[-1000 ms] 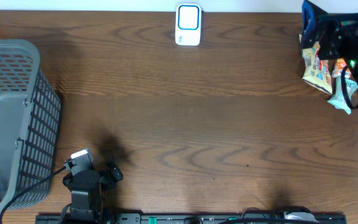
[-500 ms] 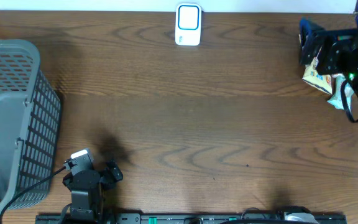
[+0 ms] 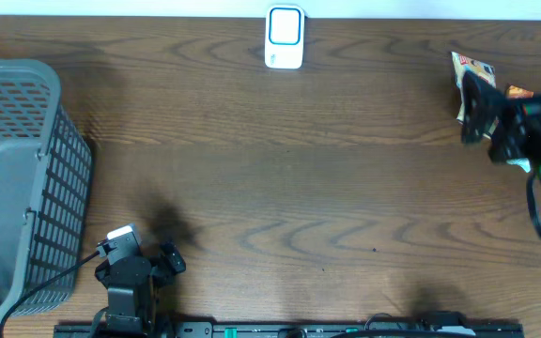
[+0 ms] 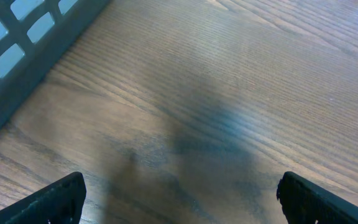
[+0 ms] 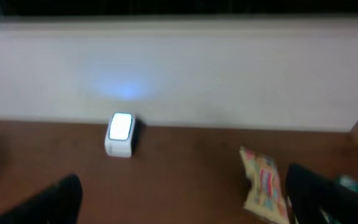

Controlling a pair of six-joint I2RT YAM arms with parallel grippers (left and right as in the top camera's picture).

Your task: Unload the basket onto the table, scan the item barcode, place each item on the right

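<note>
Yellowish snack packet [image 5: 263,186] lies just ahead of the right pincer [image 5: 185,202] — released, empty

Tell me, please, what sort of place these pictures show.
Probably a mock shop checkout set up for testing: a small white scanner stands at the far edge of the wooden table, snack packets lie at the right, and a grey plastic basket sits at the left.
</note>
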